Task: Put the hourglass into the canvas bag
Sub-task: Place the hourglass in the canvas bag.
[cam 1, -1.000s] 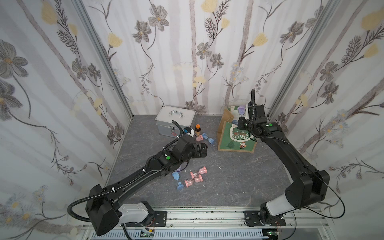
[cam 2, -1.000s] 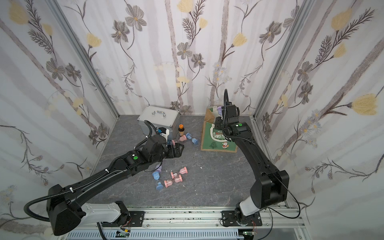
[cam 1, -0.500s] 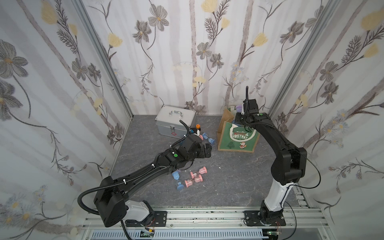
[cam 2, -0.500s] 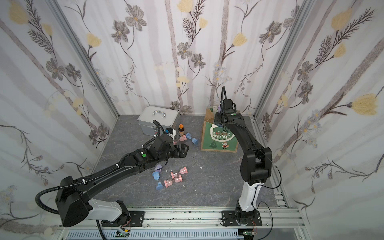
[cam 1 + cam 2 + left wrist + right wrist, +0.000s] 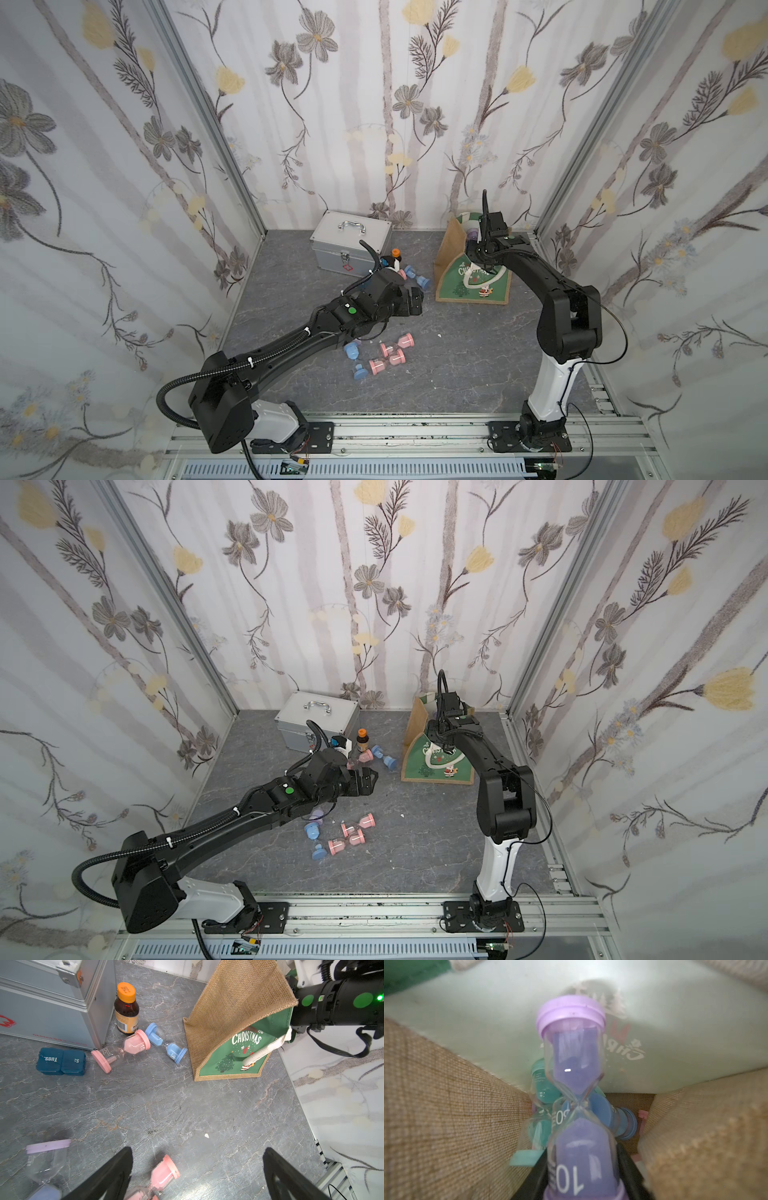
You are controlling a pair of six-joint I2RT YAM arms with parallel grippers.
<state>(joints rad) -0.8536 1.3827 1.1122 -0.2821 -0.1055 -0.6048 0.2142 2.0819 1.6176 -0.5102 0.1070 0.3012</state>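
A grey, marble-veined floor (image 5: 457, 353) is lying inside three walls of floral wallpaper (image 5: 374, 104), with an aluminium rail (image 5: 415, 432) running along the near edge under both arm bases. A silver metal case (image 5: 349, 245) is sitting at the back with its lid down. Just beside it, a brown bottle (image 5: 126, 1009), a pink hourglass (image 5: 122, 1049), a blue hourglass (image 5: 166, 1043) and a dark blue pill box (image 5: 61, 1060) are resting on the floor. The canvas bag (image 5: 451, 249) is standing in the back right corner, and a teal hourglass (image 5: 544, 1088) and another blue one (image 5: 618, 1120) are lying at its bottom. The right claw (image 5: 581, 1155) is reaching into the bag's mouth, its fingers flanking the purple hourglass (image 5: 575, 1053), which is hanging above those two. They are clamping it. The left claw (image 5: 197, 1151) is hovering spread wide and holding nothing.
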